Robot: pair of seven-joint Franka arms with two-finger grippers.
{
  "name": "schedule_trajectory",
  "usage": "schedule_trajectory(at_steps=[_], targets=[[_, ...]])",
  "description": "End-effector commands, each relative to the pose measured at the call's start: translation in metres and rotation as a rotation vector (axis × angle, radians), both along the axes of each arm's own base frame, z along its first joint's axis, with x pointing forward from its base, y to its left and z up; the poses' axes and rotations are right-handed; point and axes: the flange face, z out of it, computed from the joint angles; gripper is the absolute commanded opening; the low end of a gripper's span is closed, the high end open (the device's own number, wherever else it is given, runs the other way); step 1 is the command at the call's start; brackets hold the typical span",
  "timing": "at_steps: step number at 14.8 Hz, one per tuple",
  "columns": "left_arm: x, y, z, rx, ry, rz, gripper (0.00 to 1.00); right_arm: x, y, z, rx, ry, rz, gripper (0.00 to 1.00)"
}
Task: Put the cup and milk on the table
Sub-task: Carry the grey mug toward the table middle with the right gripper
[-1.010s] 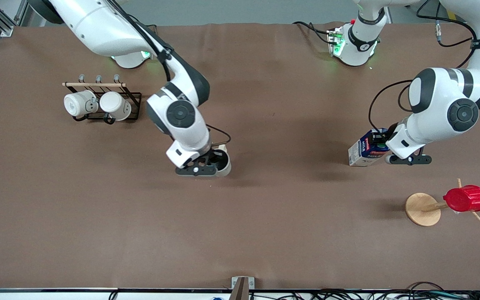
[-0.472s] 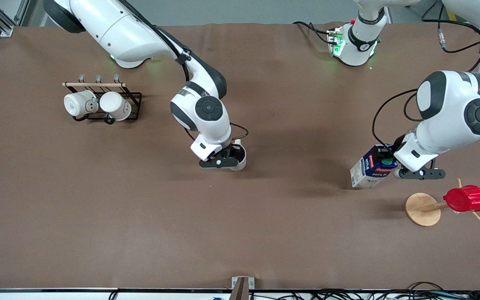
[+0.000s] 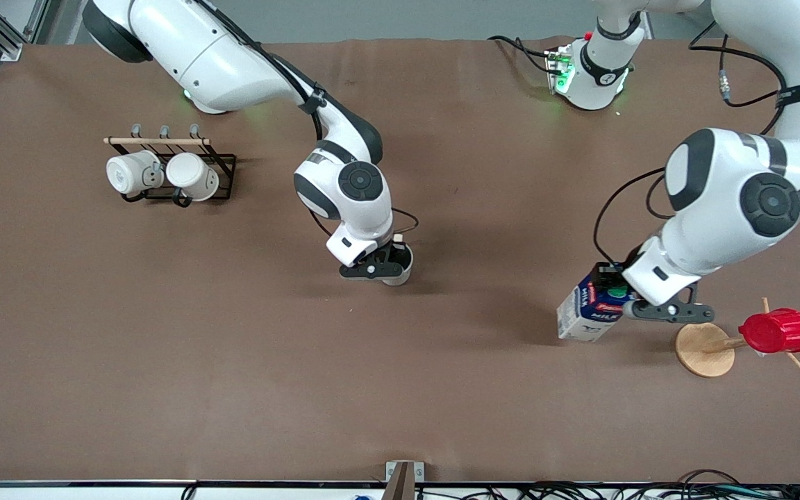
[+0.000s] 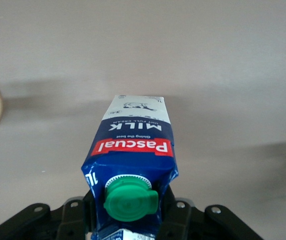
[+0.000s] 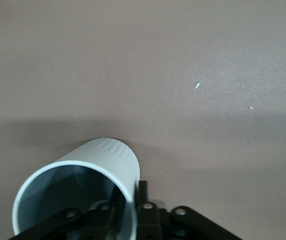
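Front view: I see the left gripper [image 3: 639, 305] clenched on the milk [image 3: 589, 314], now nearer the camera beside the wooden stand [image 3: 704, 348].

Left wrist: carton reads "Pascual MILK".

Right wrist: right gripper [image 5: 128, 212] at the cup [image 5: 83, 187] rim; grip unclear. The cup sits mid-table [image 3: 164, 347].

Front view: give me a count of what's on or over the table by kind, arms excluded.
Mugs: 3 (cup, two white mugs)
Red cup: 1
Milk: 1
Racks: 2 (wire rack, wooden stand)
Total: 7
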Motion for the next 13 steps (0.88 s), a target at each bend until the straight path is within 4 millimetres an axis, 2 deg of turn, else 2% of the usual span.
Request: schedule_trajectory(at_steps=[1, 2, 3, 5, 6, 8, 10, 13], targets=[[0.001, -0.046, 0.003, -0.017, 0.020, 0.023, 0.31, 0.003, 0.003, 0.004, 0.002, -0.019, -0.018, 0.74], [-0.002, -0.059, 0.002, -0.015, 0.024, 0.035, 0.31, 0.006, 0.000, 0.007, 0.003, -0.020, -0.024, 0.92], [-0.006, -0.076, 0.002, -0.018, 0.027, 0.039, 0.32, 0.004, 0.004, 0.015, 0.016, -0.020, -0.020, 1.00], [-0.020, -0.111, -0.004, -0.013, 0.040, 0.054, 0.31, 0.015, -0.007, 0.041, 0.047, -0.033, -0.042, 1.00], [-0.028, -0.132, -0.011, -0.008, 0.054, 0.060, 0.31, 0.022, -0.019, 0.059, 0.041, -0.041, -0.060, 1.00], [-0.040, -0.168, -0.019, -0.004, 0.064, 0.073, 0.32, 0.040, -0.055, 0.117, 0.001, -0.084, -0.114, 1.00], [-0.048, -0.197, -0.030, -0.001, 0.075, 0.074, 0.32, 0.061, -0.104, 0.165, -0.025, -0.130, -0.188, 1.00], [-0.070, -0.238, -0.032, 0.032, 0.097, 0.067, 0.32, 0.073, -0.168, 0.230, -0.072, -0.173, -0.275, 1.00]])
